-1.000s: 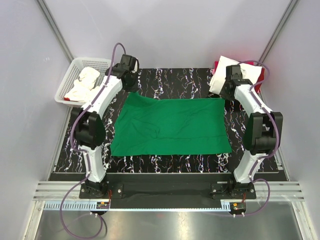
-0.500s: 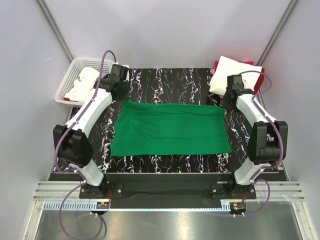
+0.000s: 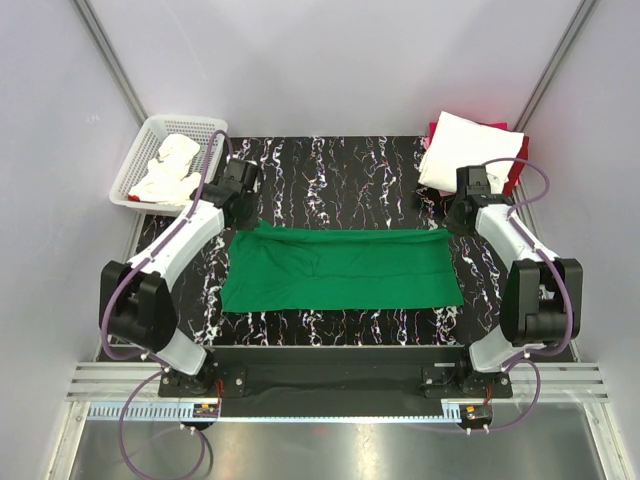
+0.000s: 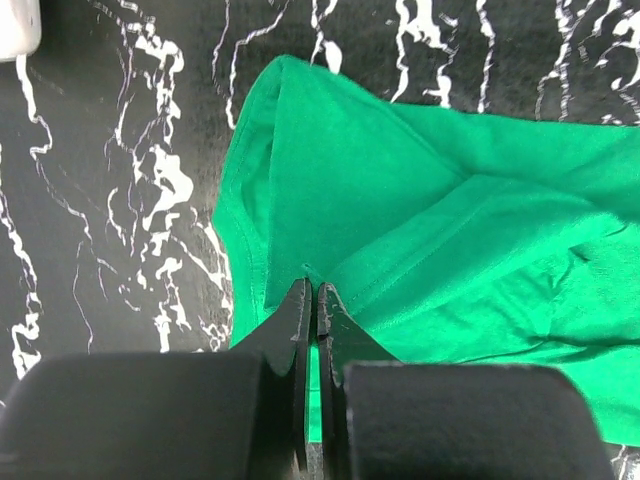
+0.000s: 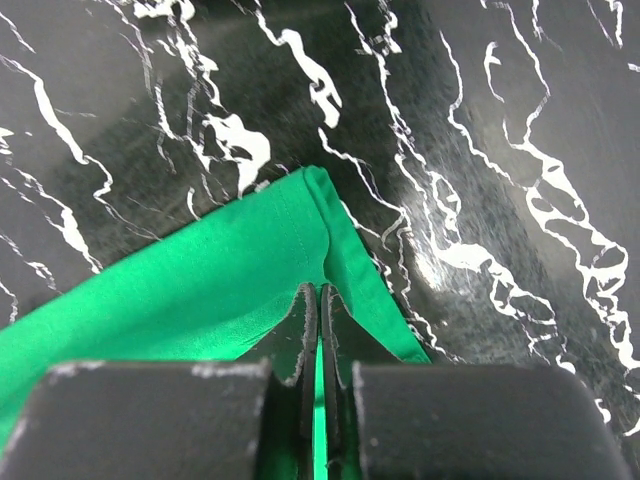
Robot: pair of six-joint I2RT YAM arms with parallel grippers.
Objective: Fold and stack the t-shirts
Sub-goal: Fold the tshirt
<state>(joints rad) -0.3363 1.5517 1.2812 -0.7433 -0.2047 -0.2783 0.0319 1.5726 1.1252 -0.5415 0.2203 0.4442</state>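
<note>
White plastic mesh basket (image 3: pixel 133 176) far left holding crumpled white cloth (image 3: pixel 170 168), bright green t-shirt (image 3: pixel 340 270) lying mid-table, left gripper (image 4: pixel 311 291) and right gripper (image 5: pixel 320 292) each clamped on a far corner, folded white t-shirt (image 3: pixel 468 148) far right.

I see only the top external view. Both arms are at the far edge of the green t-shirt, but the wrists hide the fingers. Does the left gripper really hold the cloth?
Observer: Yes. In the left wrist view the left gripper is shut on the green t-shirt, with cloth between its fingertips.
Operator: And the right one?
Observer: The right gripper is shut just behind the shirt's corner, which shows beyond the fingertips.
Operator: Is the cloth one layer at the left grasp?
Observer: No. There one layer lies folded over another, and a stitched hem runs beside the fingertips.
</note>
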